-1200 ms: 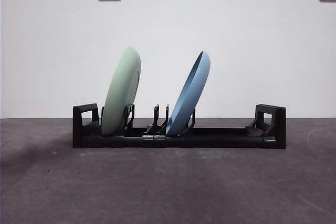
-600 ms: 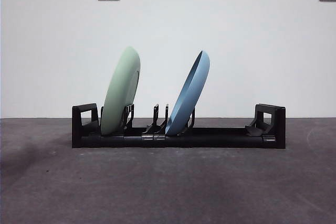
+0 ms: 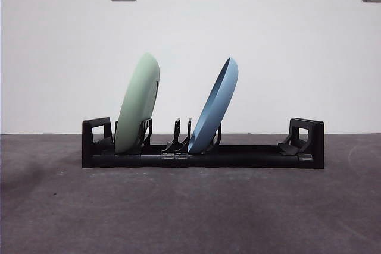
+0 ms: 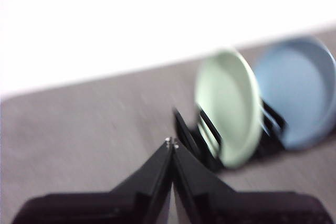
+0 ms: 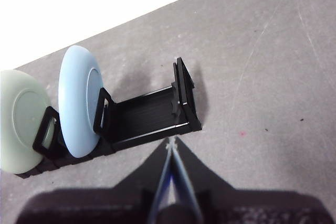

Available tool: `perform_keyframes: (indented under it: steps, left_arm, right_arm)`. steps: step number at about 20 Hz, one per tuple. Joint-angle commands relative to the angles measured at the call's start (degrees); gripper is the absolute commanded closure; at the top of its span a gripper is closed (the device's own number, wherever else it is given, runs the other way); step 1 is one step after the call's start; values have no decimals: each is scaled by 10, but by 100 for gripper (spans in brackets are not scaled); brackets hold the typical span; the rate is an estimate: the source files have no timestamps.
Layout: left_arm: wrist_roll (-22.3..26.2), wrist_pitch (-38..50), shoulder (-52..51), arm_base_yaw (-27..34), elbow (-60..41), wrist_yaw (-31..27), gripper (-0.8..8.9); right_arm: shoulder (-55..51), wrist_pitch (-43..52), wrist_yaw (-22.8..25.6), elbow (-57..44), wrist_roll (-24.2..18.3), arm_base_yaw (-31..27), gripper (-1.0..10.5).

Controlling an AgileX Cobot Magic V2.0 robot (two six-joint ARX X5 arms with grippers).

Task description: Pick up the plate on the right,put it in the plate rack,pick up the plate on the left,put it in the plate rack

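Both plates, green (image 3: 138, 104) and blue (image 3: 215, 106), sit in the rack (image 3: 202, 157), so job looks done. Left tool (image 4: 171, 143) and right tool (image 5: 170, 144) are closed, empty; next is just parking.

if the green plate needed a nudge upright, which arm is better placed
Left, probably. The left gripper, jaws shut, has the green plate nearest it; the right gripper sits by the plate rack's far end, beyond the blue plate.

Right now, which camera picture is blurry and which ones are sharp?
Left wrist view: motion-blurred, smearing the pale green round plate and the blue round plate. Front view: sharp on the long black plastic plate rack. Right wrist view: crisp, wall washed out white.
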Motion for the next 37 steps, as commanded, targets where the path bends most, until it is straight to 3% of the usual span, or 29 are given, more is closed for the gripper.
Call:
perform_keyframes:
  steps: [1,4,8,13,18,21,33,35,37]
  left_arm:
    - [7,110,-34,34,-84,1,814]
    - [6,184,-111,68,-188,31,814]
    - [-2,187,-181,94,-277,42,814]
    - [-26,173,-196,110,-333,49,814]
    - [-29,105,-218,111,-344,75,814]
    - [-51,109,-218,111,-344,74,814]
    - [-51,109,-218,111,-344,73,814]
    - [-51,109,-218,111,-344,73,814]
    - [-51,109,-218,111,-344,73,814]
  right_arm:
    - [-1,2,0,-3,3,1,946]
    - [-1,2,0,-3,3,1,946]
    - [-1,1,0,-3,3,1,946]
    - [-1,1,0,-3,3,1,946]
    - [-1,2,0,-3,3,1,946]
    - [-1,1,0,-3,3,1,946]
    - [-1,1,0,-3,3,1,946]
    - [-1,5,49,-3,-27,1,946]
    - [-1,-6,88,-3,-29,1,946]
